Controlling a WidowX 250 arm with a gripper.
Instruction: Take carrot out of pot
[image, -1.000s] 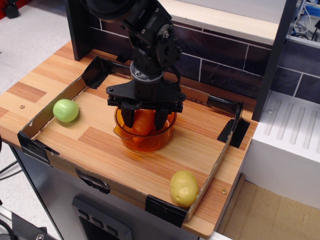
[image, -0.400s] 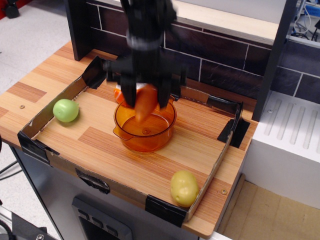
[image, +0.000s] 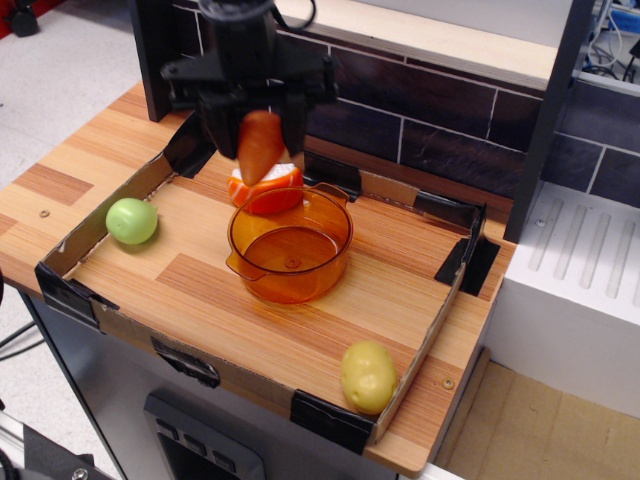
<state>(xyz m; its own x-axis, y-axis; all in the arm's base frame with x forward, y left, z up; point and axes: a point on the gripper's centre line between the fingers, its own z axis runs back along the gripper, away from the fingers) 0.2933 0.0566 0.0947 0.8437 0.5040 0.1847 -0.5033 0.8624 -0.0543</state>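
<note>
- The gripper pinches the carrot between its jaws, long axis nearly upright, tip down.
- The carrot hangs above the desk, up-left of the empty pot, over the orange wedge.

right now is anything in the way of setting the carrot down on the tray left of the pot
Nothing visible. The gripper holds the carrot in the air, behind and left of the pot. The orange wedge sits just under it behind the pot; the wood between the pot and the green ball is bare.
</note>
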